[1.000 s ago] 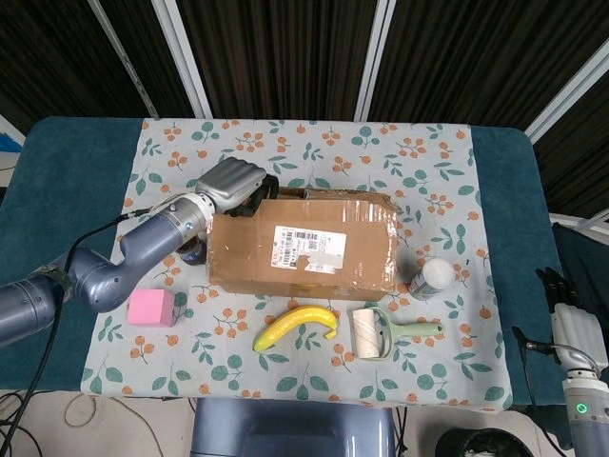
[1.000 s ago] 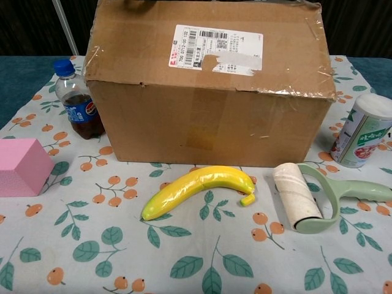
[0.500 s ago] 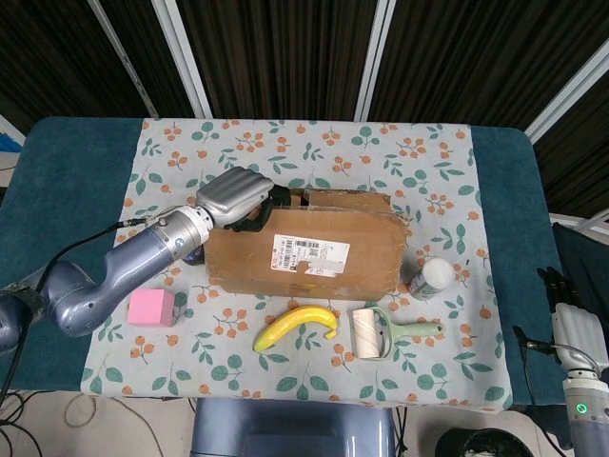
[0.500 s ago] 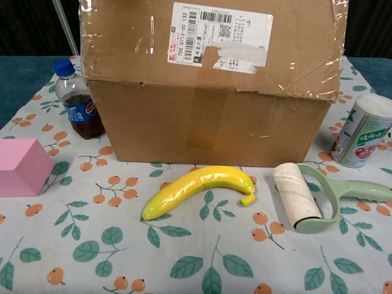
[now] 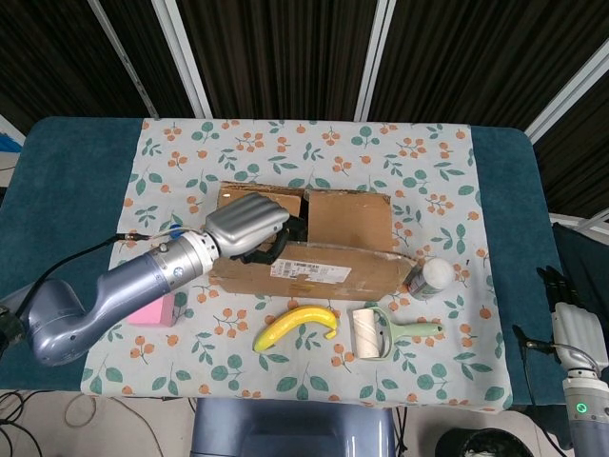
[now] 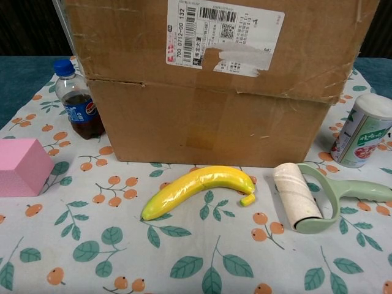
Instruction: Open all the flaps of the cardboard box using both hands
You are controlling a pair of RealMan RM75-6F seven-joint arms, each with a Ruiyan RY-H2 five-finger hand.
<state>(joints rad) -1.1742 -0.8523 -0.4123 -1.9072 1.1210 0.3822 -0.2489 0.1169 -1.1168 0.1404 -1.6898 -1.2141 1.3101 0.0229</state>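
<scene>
A table covered by a white cloth (image 5: 314, 148) printed with leaves and orange berries stands before dark slatted panels. At its centre sits a brown cardboard box (image 6: 202, 125) with a white shipping label.

The left hand (image 5: 249, 221), silver-backed with dark fingers, reaches over the box top and hooks the edge of the long near flap (image 5: 324, 268). That flap is raised, standing roughly upright with its label facing the robot. Behind it, 2 inner end flaps (image 5: 347, 217) lie flat across the opening. The far long flap cannot be made out.

The right hand (image 5: 563, 307) hangs off the table's right edge, well away from the box, holding nothing; its fingers are spread.

By this showing, the job is barely underway: 1 flap is part-lifted, and the rest remain.
</scene>
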